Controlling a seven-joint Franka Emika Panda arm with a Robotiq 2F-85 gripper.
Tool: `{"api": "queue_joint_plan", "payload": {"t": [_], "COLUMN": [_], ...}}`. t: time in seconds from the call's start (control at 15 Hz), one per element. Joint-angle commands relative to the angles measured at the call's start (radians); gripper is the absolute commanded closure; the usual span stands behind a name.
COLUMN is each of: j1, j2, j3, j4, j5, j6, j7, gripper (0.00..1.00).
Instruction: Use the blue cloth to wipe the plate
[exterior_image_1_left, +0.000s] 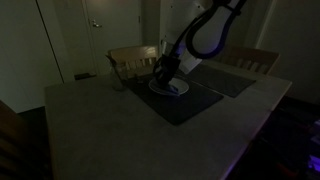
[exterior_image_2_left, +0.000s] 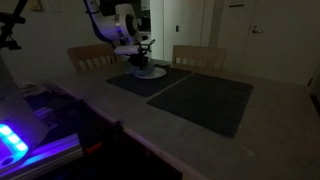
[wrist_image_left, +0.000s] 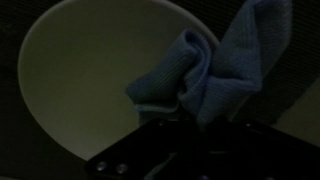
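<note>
**STATUS: CLOTH IN GRIP, POSITIONED AT PLATE – ABOUT TO BE CARRIED OFF AND RELEASED**

The table (exterior_image_1_left: 100, 130) fills the dimly lit scene in both exterior views. The Panda arm (exterior_image_1_left: 205, 35) reaches down over its far side. A dark placemat (exterior_image_1_left: 195, 108) lies beneath the work area, with a second placemat (exterior_image_2_left: 205, 100) just beside it.

The plate (wrist_image_left: 90, 70) rests on the first placemat. It is pale, round and lying flat. In the wrist view its surface shows no visible residue, though the low light limits inspection.

The blue cloth (wrist_image_left: 215, 70) is bunched and overlaps the plate's rim, part of it over the plate and part beyond. Contact with the plate surface cannot be confirmed.

The gripper (wrist_image_left: 193, 125) is closed on the blue cloth. The fabric narrows to a pinched neck at its front edge, but the fingertips are lost in shadow.

Assessment: pick-up and approach are complete. Most of the plate face lies uncovered, and the cloth is about to be carried off it and released.
</note>
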Motion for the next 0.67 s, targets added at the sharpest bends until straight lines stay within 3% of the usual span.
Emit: {"api": "queue_joint_plan", "payload": {"t": [0.0, 0.2, 0.53, 0.6], "j1": [-0.066, -0.079, -0.08, -0.059], "j2": [-0.011, -0.04, -0.066, -0.06], "j3": [0.108, 0.172, 0.275, 0.27], "j4": [-0.027, -0.008, 0.024, 0.02], "j5": [0.199, 0.282, 0.332, 0.325], "j6": [0.081, 0.108, 0.099, 0.112], "j7": [-0.139, -0.224, -0.311, -0.316], "gripper": [0.98, 0.98, 0.98, 0.98]}}
